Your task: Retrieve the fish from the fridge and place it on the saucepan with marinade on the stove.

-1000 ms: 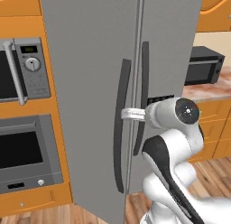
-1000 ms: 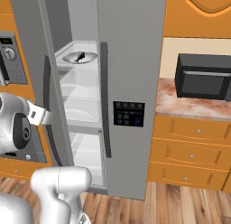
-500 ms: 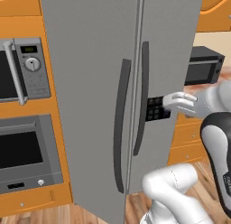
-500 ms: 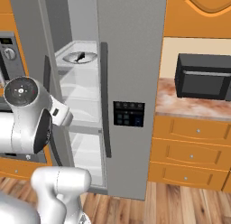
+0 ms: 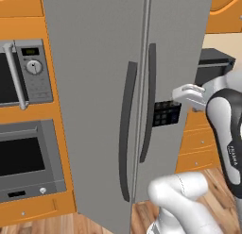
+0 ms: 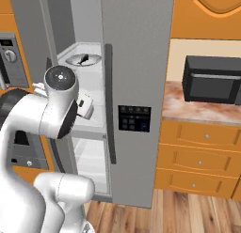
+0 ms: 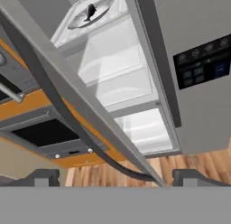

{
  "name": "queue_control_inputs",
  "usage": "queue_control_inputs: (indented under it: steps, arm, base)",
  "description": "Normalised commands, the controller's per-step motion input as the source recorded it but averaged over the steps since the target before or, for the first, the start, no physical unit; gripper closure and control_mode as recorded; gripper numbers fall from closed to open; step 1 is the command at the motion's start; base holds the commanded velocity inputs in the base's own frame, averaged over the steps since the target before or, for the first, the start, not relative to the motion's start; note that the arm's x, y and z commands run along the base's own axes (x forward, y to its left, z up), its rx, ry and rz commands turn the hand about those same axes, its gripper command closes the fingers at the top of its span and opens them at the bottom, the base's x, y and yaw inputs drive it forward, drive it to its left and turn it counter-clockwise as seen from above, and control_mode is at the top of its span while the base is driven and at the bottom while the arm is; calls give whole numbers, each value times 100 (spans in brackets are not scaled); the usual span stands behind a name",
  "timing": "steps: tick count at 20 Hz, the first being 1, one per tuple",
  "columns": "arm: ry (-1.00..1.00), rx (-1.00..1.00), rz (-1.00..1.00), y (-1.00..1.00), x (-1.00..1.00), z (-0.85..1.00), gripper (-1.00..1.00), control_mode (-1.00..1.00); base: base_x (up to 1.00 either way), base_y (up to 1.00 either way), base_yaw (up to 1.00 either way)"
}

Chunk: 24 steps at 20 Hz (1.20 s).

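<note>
The gripper (image 5: 189, 92) has let go of the left door's handle (image 5: 126, 134) and swung right, in front of the fridge's open gap. Its jaws stand apart, holding nothing. The fish (image 6: 84, 60) lies on a plate (image 6: 75, 60) on the upper shelf (image 6: 94, 74) inside.

Left base view: behind-left of the arm, facing forward, close on the fridge (image 5: 94, 87) door fronts, seen from outside the opened left door; wall oven (image 5: 23, 157) at left edge.
Right base view: behind-right, facing forward, looks into the fridge's open left side at white shelves (image 6: 87, 128); microwave (image 6: 212, 79) on counter to the right.
Hand view: rolled, near the opened door's edge, looking along it into the shelves.
Shared: dispenser panel (image 6: 134, 118), door handles.
</note>
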Motion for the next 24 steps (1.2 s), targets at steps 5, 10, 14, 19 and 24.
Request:
queue_control_inputs:
  steps: [5,10,14,19,24]
  arm:
    - [1,1,4,0,91,-14,-100,-100]
    - [3,2,5,1,93,-22,-100,-100]
    - [0,1,11,18,85,-27,-100,-100]
    - [0,0,14,37,68,-25,-100,-100]
    - [0,0,13,41,49,-16,-100,-100]
  base:
    - [0,0,0]
    - [0,0,0]
    - [0,0,0]
    - [0,0,0]
    - [0,0,0]
